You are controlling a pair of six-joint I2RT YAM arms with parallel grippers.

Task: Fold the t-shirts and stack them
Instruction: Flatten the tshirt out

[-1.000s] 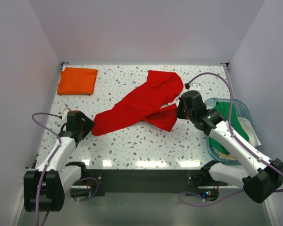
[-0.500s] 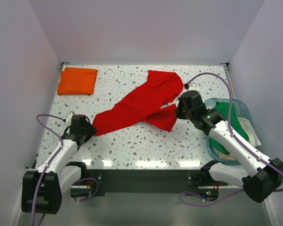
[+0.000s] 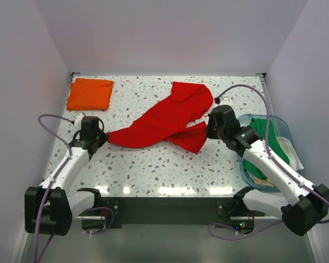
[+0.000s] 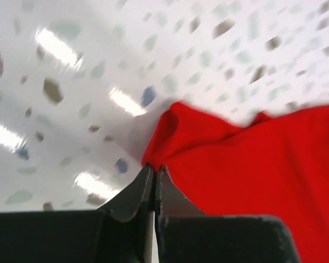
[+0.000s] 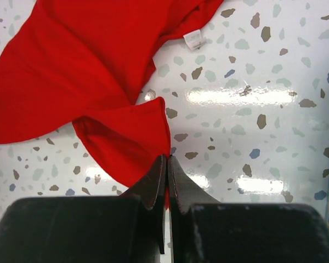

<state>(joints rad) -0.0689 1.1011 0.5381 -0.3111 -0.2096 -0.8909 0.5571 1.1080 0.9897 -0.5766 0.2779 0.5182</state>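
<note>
Red t-shirt [image 3: 164, 118] lies bunched beside the teal tub [image 3: 281, 127], long axis running away from the tub. My right gripper [image 5: 167, 159] pinches the tub-side corner, my left gripper [image 4: 153, 171] the far corner. Both clamped on cloth.

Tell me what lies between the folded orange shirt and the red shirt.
Only bare speckled tabletop; the top external view shows nothing resting between the orange shirt and the red shirt.

At 6 o'clock the black right gripper [image 5: 166, 160] pinches a corner of the bright red cloth t-shirt [image 5: 82, 71], which spreads toward 10 o'clock; its small white label [image 5: 193, 39] lies near 12.
</note>
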